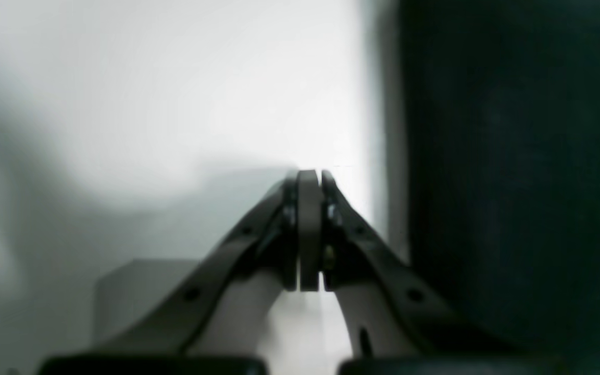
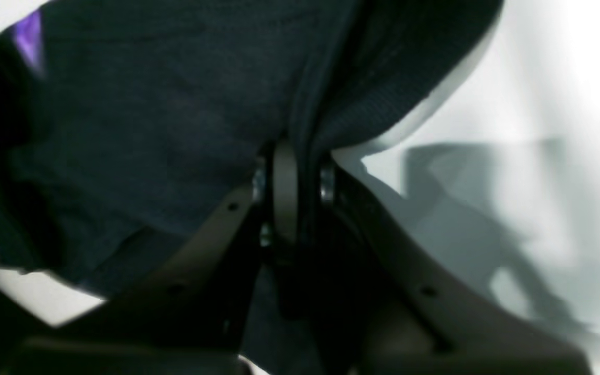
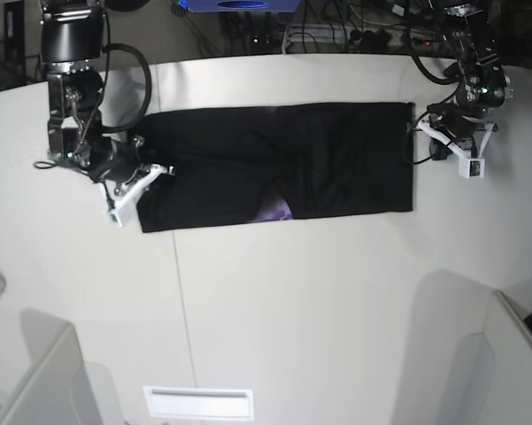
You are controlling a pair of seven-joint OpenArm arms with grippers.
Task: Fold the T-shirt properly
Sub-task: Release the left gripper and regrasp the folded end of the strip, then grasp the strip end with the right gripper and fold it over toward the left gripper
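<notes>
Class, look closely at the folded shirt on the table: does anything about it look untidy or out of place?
Yes. A purple patch peeks out at the T-shirt's near edge, so the layers aren't flush. The right gripper pinches cloth, bunching that end.

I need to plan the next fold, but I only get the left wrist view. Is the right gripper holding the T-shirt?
Observer: Yes. The right gripper is shut on a raised fold of the T-shirt.
Operator: How does it lie overall?
Observer: In the base view it is one long black band stretched across the table.
Operator: Any print showing?
Observer: Only a small purple patch, peeking out at the band's near edge, around the middle.
</notes>
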